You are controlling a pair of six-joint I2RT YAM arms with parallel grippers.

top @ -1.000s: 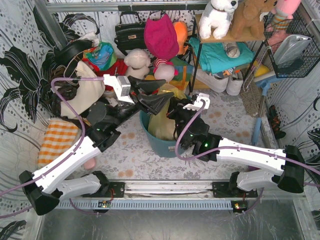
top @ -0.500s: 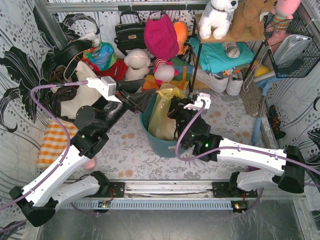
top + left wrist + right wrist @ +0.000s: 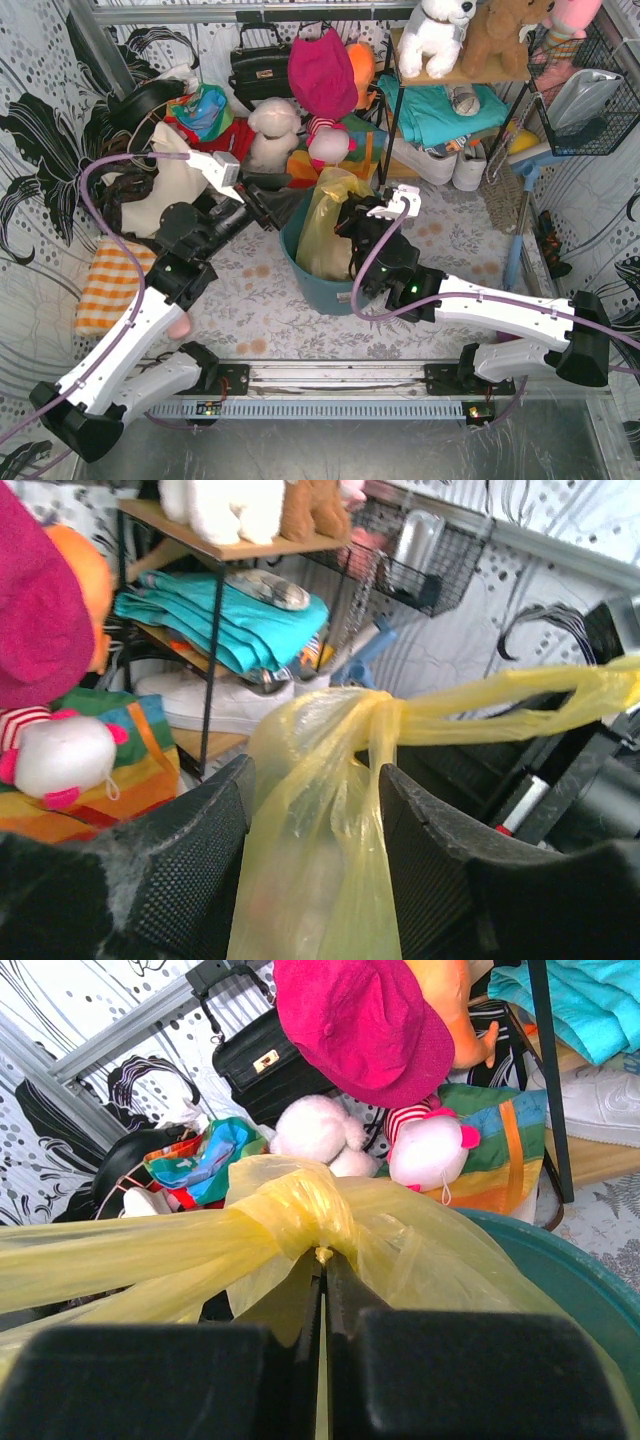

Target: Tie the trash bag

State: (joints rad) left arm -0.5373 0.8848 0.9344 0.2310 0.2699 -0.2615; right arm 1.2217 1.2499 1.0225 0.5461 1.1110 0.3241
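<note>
Now left claw (image 3: pixel 315 772) straddles the trash bag (image 3: pixel 300 880); right claw (image 3: pixel 325 1282) pinches it.

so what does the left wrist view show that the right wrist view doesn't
Only the left wrist view: the left gripper open, its fingers either side of the trash bag, plus the wire basket and the plush toys on the shelf top. Only the right wrist view: the right gripper shut on bag plastic just under the knot, the black handbag and the teal bin's rim. Both: the knotted bag, the magenta cap, the folded teal cloth and a white sneaker.
</note>
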